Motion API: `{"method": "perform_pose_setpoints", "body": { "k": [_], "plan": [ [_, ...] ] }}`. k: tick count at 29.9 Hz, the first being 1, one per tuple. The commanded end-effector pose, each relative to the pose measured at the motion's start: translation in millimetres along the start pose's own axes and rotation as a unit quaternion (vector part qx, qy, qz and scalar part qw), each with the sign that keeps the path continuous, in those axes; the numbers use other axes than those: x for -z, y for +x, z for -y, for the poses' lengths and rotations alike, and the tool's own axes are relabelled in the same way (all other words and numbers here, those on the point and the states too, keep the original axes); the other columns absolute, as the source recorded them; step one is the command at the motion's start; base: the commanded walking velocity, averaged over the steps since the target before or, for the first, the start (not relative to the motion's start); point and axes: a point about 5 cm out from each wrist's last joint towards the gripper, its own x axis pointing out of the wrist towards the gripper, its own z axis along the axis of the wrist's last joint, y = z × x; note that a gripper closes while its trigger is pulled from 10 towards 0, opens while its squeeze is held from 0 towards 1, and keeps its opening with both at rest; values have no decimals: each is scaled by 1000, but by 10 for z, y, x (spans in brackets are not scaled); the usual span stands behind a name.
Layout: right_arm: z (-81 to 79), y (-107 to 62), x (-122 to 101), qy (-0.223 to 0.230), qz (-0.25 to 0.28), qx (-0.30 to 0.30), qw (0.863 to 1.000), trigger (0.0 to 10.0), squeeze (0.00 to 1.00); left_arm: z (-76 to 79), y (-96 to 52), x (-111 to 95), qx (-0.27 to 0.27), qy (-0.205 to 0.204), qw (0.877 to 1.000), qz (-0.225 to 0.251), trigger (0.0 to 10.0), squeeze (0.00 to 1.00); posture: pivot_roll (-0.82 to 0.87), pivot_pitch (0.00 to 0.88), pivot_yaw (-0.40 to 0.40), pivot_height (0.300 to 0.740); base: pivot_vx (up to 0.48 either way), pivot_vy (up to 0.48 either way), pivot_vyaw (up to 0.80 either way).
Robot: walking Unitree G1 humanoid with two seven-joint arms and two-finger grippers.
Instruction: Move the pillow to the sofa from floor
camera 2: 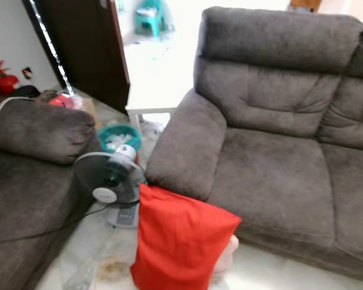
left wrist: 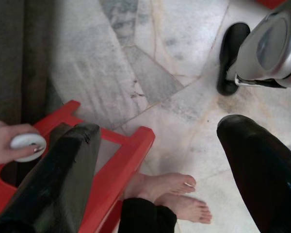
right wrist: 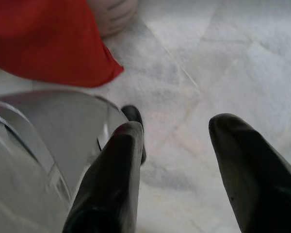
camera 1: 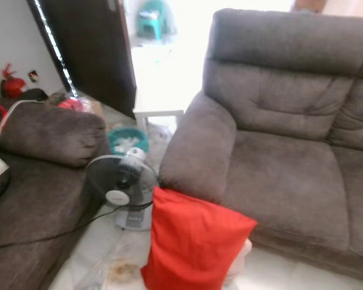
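Note:
A red pillow [camera 1: 190,241] stands on the marble floor, leaning against the front of the grey sofa's [camera 1: 278,175] left armrest. Its corner [right wrist: 53,43] appears in the right wrist view, above my right gripper [right wrist: 177,131], which hangs open over bare floor with nothing between its fingers. My left gripper [left wrist: 157,138] is open too, hanging over the floor beside a red stool [left wrist: 121,165].
A small black fan [camera 1: 122,181] stands on the floor left of the pillow, its cord trailing. A second grey sofa [camera 1: 30,181] is at the left. A teal basket [camera 1: 128,140] and white table [camera 1: 159,112] sit behind. A person's bare feet [left wrist: 169,194] and hand [left wrist: 9,141] are near the stool.

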Motion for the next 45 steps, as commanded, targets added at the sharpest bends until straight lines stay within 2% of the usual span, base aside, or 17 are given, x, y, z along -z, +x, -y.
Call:
{"method": "perform_pose_setpoints", "body": {
  "k": [1,11,20,41,45],
  "plan": [
    [-46,-2,41,10,-5,-5,1000,10000,0,-46,-14,73,-3,1,1000,-15,10000,0,85,0,-13,740,0,0,0],
    [-50,-1,39,3,-6,-8,1000,10000,0,-39,-13,65,1,8,1000,-12,10000,0,86,0,-13,740,0,-75,0],
    [-52,-1,36,2,-4,-10,1000,10000,0,-49,-13,67,-3,4,1000,-13,10000,0,86,0,-13,740,0,-330,624],
    [-53,0,37,3,-5,-10,1000,10000,0,-45,-12,62,-1,11,1000,-12,10000,0,86,0,-13,740,0,0,0],
    [-53,0,35,1,-5,-10,1000,10000,0,-44,-12,60,-1,12,1000,-12,10000,0,86,0,-13,740,0,-293,0]
  ]
}}
